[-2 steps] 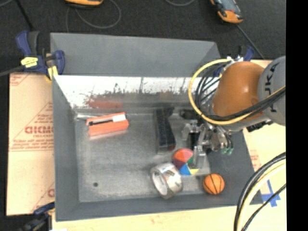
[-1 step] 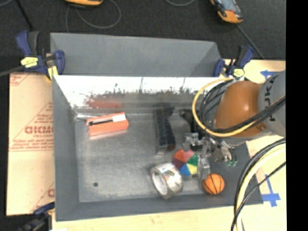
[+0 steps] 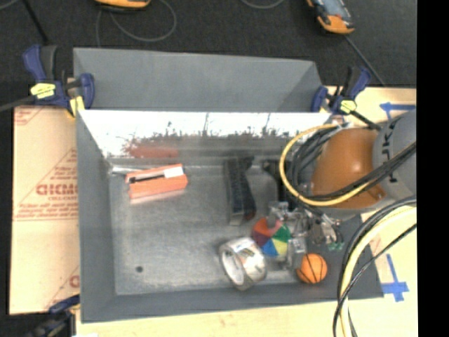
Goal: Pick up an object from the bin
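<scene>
A: What lies at the left of the bin?

B: An orange block, upper left on the floor. Toward the middle stands a dark comb-like piece, and lower down a roll of clear tape.

A: And the gripper?

B: Lower right, just over a multicoloured toy. I cannot tell whether it is parted or closed. A small orange ball sits just beside, further right.

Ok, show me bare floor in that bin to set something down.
The widest bare floor is the view's lower left, bordered by the orange block above and the tape roll at right. A narrower strip runs between block and black comb. The lower right is crowded: tape roll, coloured toy, orange ball and the gripper.
</scene>
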Controlling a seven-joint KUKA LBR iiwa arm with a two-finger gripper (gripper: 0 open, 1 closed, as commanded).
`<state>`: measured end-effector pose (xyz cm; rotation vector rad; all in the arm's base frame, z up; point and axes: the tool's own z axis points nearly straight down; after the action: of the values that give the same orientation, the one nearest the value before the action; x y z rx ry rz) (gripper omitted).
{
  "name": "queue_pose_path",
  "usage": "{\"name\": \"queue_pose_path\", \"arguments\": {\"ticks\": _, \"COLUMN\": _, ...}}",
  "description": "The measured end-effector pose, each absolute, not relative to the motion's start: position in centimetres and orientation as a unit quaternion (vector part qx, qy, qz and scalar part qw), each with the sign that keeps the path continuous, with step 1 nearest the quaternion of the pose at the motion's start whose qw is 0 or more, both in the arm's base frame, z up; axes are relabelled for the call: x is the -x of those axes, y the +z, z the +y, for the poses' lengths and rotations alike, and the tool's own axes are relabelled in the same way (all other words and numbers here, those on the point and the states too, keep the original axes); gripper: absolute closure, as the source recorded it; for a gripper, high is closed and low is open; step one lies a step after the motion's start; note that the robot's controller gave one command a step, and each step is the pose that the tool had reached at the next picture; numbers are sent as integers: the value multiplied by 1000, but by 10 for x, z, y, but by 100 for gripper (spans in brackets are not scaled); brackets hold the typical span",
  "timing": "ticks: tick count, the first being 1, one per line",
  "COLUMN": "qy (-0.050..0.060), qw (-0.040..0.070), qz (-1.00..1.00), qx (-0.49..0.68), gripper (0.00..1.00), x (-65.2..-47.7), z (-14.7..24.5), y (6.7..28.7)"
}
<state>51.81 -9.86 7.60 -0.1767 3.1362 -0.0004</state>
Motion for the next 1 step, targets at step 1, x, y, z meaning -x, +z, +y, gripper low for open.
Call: {"name": "queue_pose_path", "arguments": {"ticks": 1, "qy": 0, "qw": 2, "qz": 1000, "qx": 5, "gripper": 0, "x": -523, "z": -103, "y": 101}}
